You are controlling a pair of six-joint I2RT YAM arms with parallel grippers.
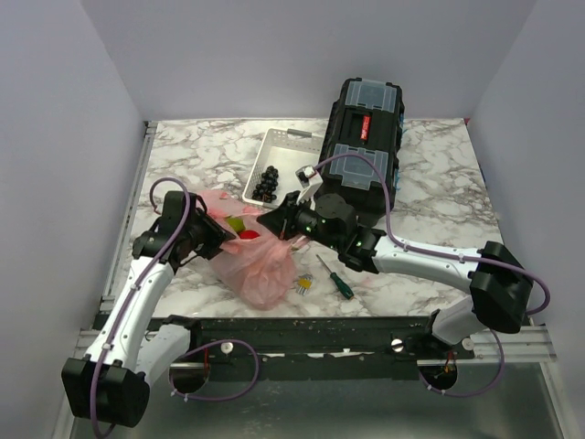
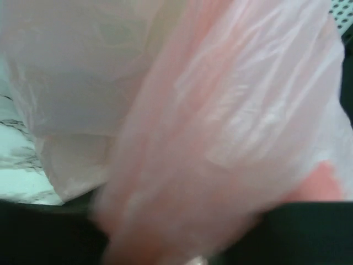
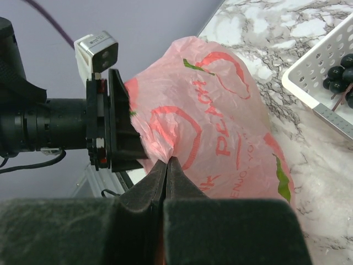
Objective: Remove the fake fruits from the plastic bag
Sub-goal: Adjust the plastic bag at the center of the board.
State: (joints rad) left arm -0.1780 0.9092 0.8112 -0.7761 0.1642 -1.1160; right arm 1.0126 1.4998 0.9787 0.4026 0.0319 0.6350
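The pink-red plastic bag (image 1: 258,265) lies on the marble table between both arms. It fills the left wrist view (image 2: 209,138), blurred. My left gripper (image 1: 218,234) grips the bag's left edge, and the film bunches down into its jaws. My right gripper (image 3: 167,161) is shut on a pinch of the bag's rim; it shows in the top view (image 1: 277,222). In the opening between them I see a red fruit (image 1: 249,235) and a yellow-green fruit (image 1: 236,222). The other fruits are hidden inside the bag (image 3: 220,138).
A white tray (image 1: 285,146) with black grapes (image 1: 268,181) stands behind the bag; it also shows in the right wrist view (image 3: 322,83). A black toolbox (image 1: 366,137) lies at the back right. A green-handled screwdriver (image 1: 336,277) and a small yellow item (image 1: 303,285) lie right of the bag.
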